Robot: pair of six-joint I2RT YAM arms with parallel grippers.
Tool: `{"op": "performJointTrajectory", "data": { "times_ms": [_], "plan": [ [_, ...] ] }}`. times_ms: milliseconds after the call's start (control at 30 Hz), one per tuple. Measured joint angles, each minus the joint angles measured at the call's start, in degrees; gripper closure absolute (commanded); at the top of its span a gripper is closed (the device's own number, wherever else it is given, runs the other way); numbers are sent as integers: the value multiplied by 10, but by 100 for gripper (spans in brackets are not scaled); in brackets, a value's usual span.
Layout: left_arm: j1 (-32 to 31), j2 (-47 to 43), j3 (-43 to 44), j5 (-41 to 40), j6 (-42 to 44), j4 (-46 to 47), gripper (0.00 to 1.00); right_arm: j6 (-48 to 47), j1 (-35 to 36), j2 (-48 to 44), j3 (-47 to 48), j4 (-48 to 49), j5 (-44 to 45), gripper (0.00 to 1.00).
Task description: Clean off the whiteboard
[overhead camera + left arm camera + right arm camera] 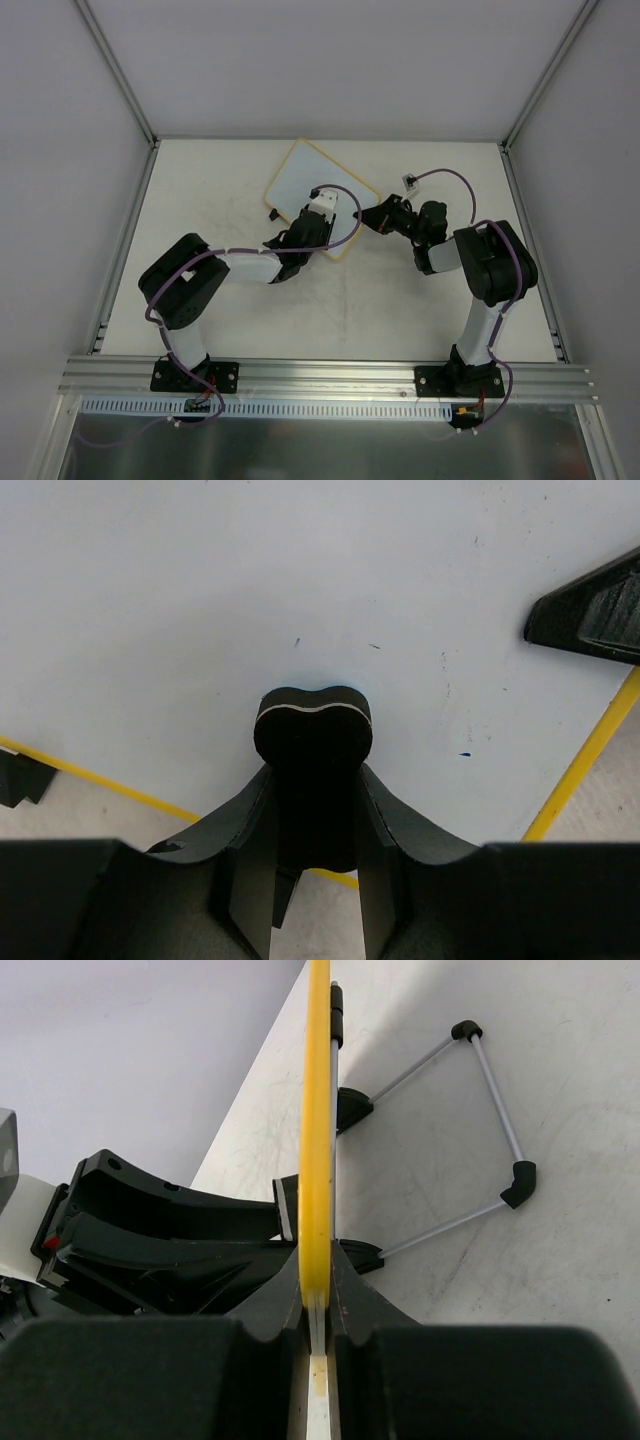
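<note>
Left gripper (315, 798) had its jaws clamped on a small black bone-shaped eraser (313, 725), one finger on each side of the narrow waist; the eraser's rounded head poked out past the fingertips and sat against the face of the flat white rectangular whiteboard (200, 610) with its thin yellow frame. That face looked mostly clean around the eraser - just a tiny blue fleck (465, 754) off to the right and a couple of faint dark specks above it.

Right gripper (318, 1290) was pinching the whiteboard's yellow edge, jaws pressed tight on both sides of it; its wrist camera saw the board edge-on, a yellow strip running straight up the view. A thin grey wire stand (497, 1090) with black corner pieces stuck out from the board's back side over the table.

From above, the whiteboard sat turned at an angle on the off-white table (240, 310), towards the far middle; the left arm reached onto its near right part, and the right gripper held the right-hand edge - the two grippers close together.
</note>
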Motion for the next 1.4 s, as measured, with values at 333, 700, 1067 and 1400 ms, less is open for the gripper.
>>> {"op": "performJointTrajectory", "data": {
  "times_ms": [333, 700, 1067, 1400],
  "plan": [
    [-8, -28, -65, 17, -49, 46, 100, 3, 0, 0, 0, 0, -3, 100],
    [-43, -16, -61, 1, -59, 38, 100, 0, 0, 0, 0, 0, -3, 100],
    [-47, 8, 10, -18, -47, -14, 100, -2, -4, 0, 0, 1, 7, 100],
    [-26, 23, 59, 7, -41, -28, 100, -2, -5, 0, 0, 1, 12, 100]
  ]
}}
